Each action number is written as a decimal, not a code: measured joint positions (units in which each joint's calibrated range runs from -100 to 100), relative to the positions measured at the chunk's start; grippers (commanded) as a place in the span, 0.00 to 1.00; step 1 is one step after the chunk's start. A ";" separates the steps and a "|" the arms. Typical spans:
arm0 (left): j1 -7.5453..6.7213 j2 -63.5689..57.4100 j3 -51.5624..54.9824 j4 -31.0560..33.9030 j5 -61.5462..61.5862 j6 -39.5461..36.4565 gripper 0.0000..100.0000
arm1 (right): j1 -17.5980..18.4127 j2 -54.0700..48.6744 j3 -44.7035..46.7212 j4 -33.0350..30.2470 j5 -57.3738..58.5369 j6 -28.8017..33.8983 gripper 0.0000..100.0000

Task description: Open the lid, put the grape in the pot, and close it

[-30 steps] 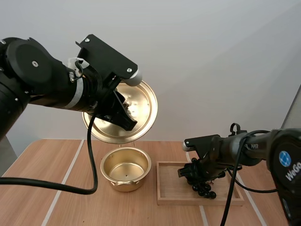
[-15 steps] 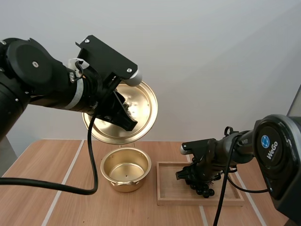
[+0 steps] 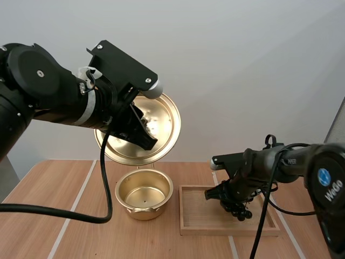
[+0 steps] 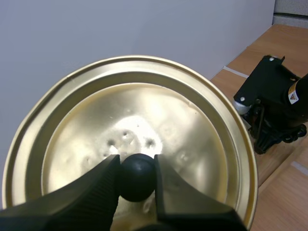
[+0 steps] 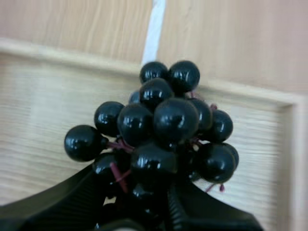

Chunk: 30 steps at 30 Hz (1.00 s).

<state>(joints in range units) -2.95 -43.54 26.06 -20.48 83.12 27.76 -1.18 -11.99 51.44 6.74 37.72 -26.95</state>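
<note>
high view is showing my left pincer (image 3: 144, 139) clenching the black knob (image 4: 137, 177) of the lid (image 3: 164, 116), holding it tilted in the air above and behind the pot (image 3: 160, 200). the pot is standing open on the desk (image 3: 48, 216), its mouth uncovered, with open air between its rim and the lid's lower edge. just to the pot's right, a narrow strip of desk apart, the wooden tray (image 3: 197, 215) is lying with its left half bare. my right pincer (image 3: 230, 195) is grasping the bunch of grapes (image 5: 166, 120) in the tray's right half. in the right wrist view the berries are close to a corner of the tray's raised rim. my fingers are hiding the bunch's stem end, and i cannot tell whether the lowest berries are touching the tray floor. my left arm is covering part of the lid, and the frame is cutting off the desk's near edge.
</note>
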 measured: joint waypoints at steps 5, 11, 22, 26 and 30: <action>0.00 0.00 -2.69 0.13 0.21 -2.03 0.00 | 0.74 -7.85 -0.14 1.21 0.23 -0.75 0.00; 0.00 -0.54 -10.38 0.25 1.94 -3.98 0.00 | 7.21 -16.76 -0.48 1.43 0.23 -2.61 0.00; 0.00 -6.36 -25.05 2.31 2.84 -5.73 0.00 | 16.79 -12.93 -10.04 1.43 1.02 -2.97 0.00; 0.00 -6.90 -28.36 5.92 2.84 -7.57 0.00 | 19.04 -6.90 -13.79 1.43 1.02 -2.97 0.00; 0.00 -7.16 -30.62 8.40 2.84 -8.91 0.00 | 20.51 -1.42 -15.88 1.43 1.02 -2.97 0.00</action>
<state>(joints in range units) -2.95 -50.70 -4.55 -12.08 85.96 18.85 19.33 -13.40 35.56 8.17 38.74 -29.92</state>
